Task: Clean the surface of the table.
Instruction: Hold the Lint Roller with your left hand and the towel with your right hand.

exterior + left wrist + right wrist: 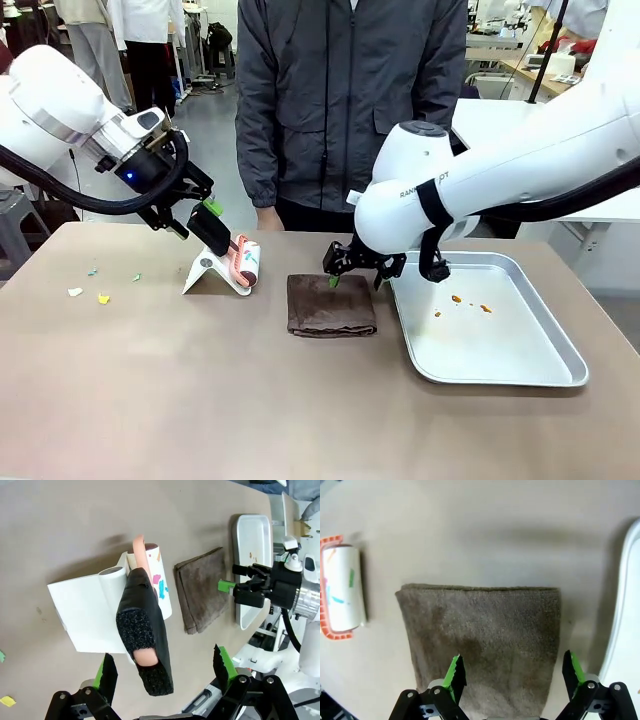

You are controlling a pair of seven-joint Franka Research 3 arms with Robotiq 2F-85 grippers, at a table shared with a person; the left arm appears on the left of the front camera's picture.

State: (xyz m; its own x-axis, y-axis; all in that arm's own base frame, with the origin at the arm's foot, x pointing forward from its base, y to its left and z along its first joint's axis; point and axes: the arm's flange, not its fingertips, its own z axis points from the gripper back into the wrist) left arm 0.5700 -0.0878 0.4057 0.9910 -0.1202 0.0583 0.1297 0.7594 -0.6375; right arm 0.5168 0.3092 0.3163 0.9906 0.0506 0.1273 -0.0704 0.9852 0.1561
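Reaching for tools looks like the step in hand; no wiping has begun. Front view: left gripper [195,218] hangs open over the black handle [213,236] of the roller [246,262], which rests on a white stand [204,272] on the counter [200,400]. Right gripper [355,275], also open, hovers just above the far edge of the folded brown cloth [331,304], beside the tray [560,372]. Paper scraps [103,298] lie on the counter well to the left; a few crumbs [455,298] sit in the tray. A person [350,100] stands at the far side. Left wrist view: the jaws stand wide, one to each side of the handle [145,635], not touching it; counter [75,520] lies below and beyond. Judgement: next, lower slightly and close squarely on the handle, without tipping the stand. Right wrist view: the open gripper [513,672] straddles the cloth's right edge, counter [470,530] bare beyond it, roller [342,590] to one side. Judgement: descend, pinch a fold, then sweep toward the scraps.
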